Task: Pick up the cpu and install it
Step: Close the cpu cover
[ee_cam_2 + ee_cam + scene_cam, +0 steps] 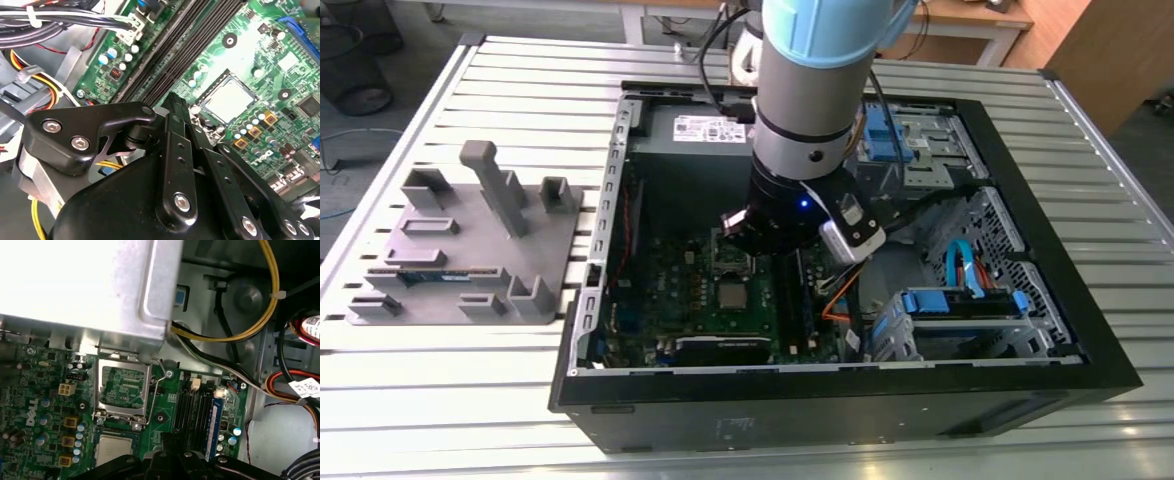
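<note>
Gripper [174, 102] pressed together, empty, over motherboard [280, 60]; cpu [229, 100] lies flat on it. Open PC case [854, 410] sits on slatted metal worktop [480, 90], wooden desk [974, 15] behind.

— What surrounds the work area?
— A table [494, 390] of silvery ribbed metal slats spans most of the exterior view. Past its far edge, at the exterior view's left, a black mesh bin [350, 60] stands on grey-blue floor [414, 60].
— And far right?
— Light wooden furniture [974, 15] on white legs [634, 18], with a brown wooden panel [1107, 55] beside it. The light is soft and even.
</note>
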{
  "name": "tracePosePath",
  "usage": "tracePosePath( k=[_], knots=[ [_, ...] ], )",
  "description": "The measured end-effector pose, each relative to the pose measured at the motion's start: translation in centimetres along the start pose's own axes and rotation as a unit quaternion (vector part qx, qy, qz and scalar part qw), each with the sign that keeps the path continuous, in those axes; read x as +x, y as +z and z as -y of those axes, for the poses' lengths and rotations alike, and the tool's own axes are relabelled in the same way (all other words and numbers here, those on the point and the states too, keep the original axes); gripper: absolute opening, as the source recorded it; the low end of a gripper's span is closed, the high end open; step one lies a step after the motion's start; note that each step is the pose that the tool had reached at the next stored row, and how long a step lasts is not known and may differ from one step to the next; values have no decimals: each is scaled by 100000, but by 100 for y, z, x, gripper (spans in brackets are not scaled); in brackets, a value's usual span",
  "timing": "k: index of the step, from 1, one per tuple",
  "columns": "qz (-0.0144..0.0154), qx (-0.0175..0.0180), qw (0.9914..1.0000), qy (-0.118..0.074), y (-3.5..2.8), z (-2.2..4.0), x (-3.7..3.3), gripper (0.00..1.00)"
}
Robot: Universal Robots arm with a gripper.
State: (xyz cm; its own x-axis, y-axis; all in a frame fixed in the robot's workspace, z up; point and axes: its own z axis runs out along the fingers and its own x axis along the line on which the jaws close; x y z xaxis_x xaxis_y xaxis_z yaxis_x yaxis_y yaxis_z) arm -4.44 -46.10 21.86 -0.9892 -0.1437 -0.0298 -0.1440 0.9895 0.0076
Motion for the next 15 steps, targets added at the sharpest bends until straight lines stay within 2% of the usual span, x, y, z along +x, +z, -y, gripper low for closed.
tracePosePath(
  k=[8,15],
  knots=[
    [-1,-8,100000,-296,13,-88,-36,11],
    [-20,-91,99956,-2954,43,-104,-38,11]
  ],
)
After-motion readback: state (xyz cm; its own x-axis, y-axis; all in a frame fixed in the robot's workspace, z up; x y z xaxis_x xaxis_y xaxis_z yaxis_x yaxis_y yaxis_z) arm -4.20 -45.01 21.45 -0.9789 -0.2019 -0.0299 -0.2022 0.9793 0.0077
